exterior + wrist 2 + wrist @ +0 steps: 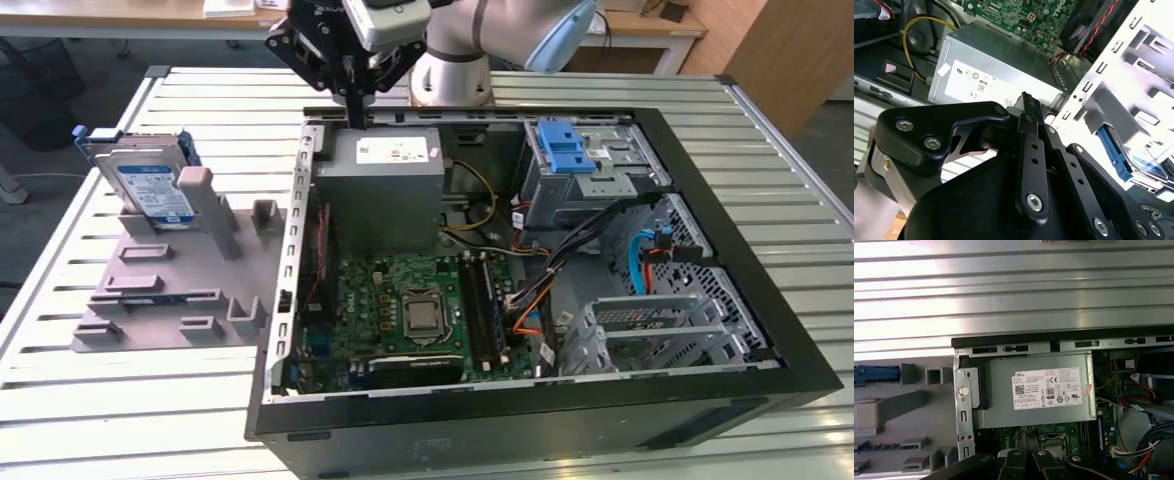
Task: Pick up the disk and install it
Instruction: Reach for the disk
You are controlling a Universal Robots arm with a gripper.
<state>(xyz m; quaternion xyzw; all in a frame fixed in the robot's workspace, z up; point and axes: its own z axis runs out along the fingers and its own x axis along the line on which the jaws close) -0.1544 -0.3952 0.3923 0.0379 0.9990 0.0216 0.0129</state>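
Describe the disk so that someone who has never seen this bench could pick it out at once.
Start at the open computer case; on the exterior view's left of it lies a grey plate. The disk stands on edge at the plate's far end. Unlike the plain grey blocks around it, it is silver with a blue-and-white label and blue rails.

The exterior view looks steeply down, from a distance, on the open computer case on the tabletop. Both wrist views sit close above the power supply. The first faces straight down. The second slants past the end effector. All three views share that box.
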